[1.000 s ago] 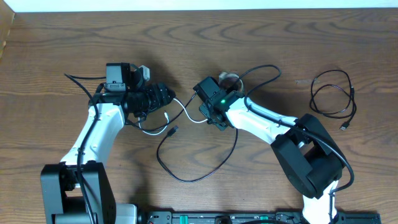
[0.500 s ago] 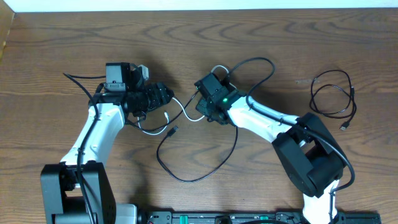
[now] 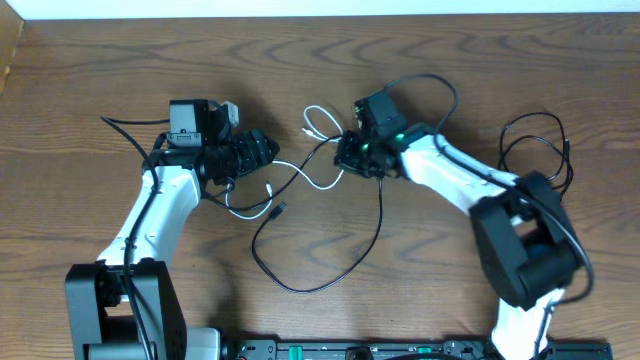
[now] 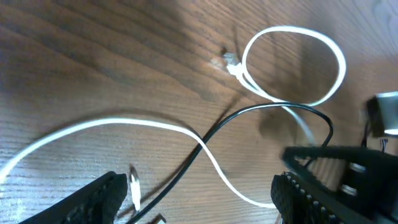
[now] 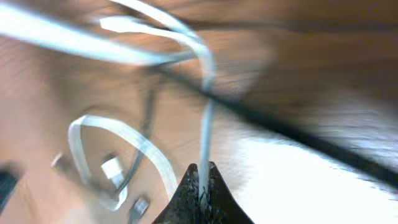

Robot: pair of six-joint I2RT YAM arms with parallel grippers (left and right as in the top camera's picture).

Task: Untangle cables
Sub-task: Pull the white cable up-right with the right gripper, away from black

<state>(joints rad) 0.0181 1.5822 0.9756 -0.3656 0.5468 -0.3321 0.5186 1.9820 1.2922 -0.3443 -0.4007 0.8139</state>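
Evidently the right hand (image 5: 202,175), shut on the white cable (image 4: 124,122) at centre frame, holds it to draw it off the black cable (image 3: 380,215). To its left, the left hand (image 3: 262,150) hovers wide open and empty.

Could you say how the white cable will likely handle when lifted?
Probably floppy: the white cable lies in loose curves. Likely light: the right gripper pinches it at its tips. It may drag the crossing black cable.
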